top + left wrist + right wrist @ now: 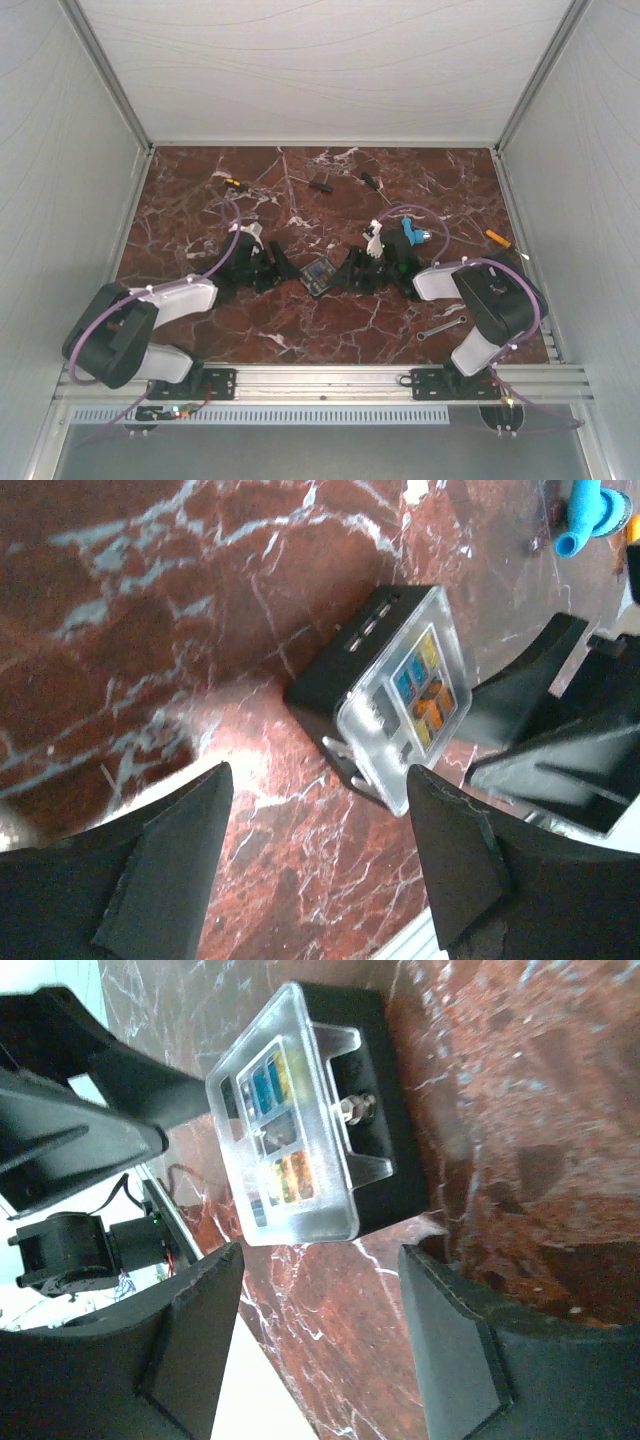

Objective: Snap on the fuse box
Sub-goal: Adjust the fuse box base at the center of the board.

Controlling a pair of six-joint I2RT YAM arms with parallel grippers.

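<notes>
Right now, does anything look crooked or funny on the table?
Yes, a little. The clear lid on the fuse box seems not fully seated: from the right wrist view it overhangs the black body on one edge. Nothing else looks spilled or broken.

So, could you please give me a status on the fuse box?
Open: left gripper, right gripper, flanking fuse box. On it, clear lid; snap unconfirmed. Nothing blocking.

Left arm (180,300): lower left, reaching toward centre | left gripper (283,270): jaws spread | right arm (480,290): lower right, reaching toward centre | right gripper (348,272): jaws spread
</notes>
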